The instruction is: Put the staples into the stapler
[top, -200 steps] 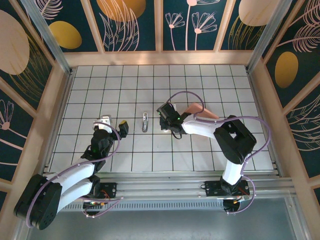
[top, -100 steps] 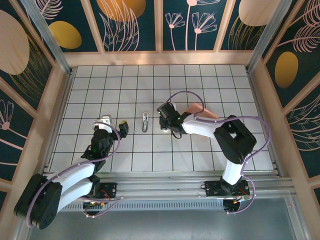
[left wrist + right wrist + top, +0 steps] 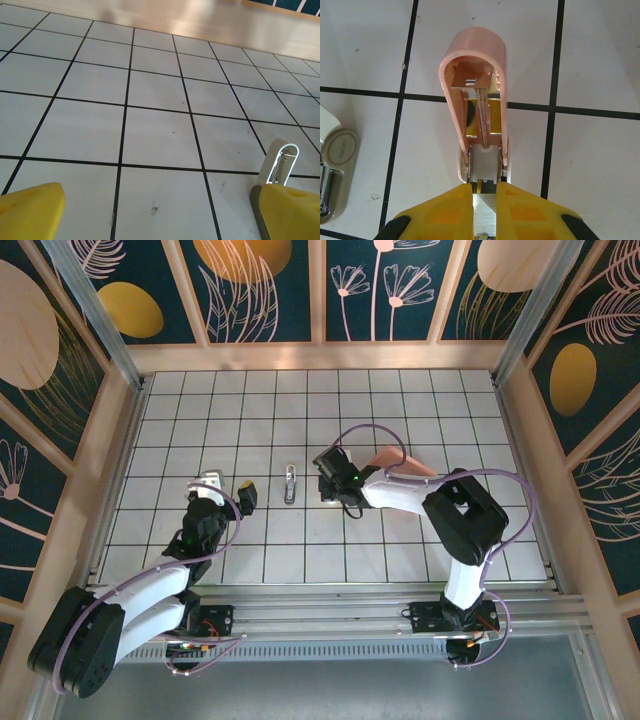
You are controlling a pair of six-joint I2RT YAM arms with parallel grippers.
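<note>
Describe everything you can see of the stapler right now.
The stapler is pink and open, with a rounded shell and a spring and shiny grey metal inside, looking like plastic. It lies flat on the tiled floor, its length running from near edge to far. The right gripper sits right at it, its fingers shut.

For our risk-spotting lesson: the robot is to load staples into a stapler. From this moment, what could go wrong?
1. The right gripper is shut on the thin silvery staple strip; little of it shows, so it could slip or twist.
2. That gripper sits at the pink stapler's rounded shell with a spring, while another, whitish-grey oblong stapler lies off to one side; the strip might snag there.
3. The left gripper is open and holds nothing, so the loose stapler may slide when pressed.
</note>
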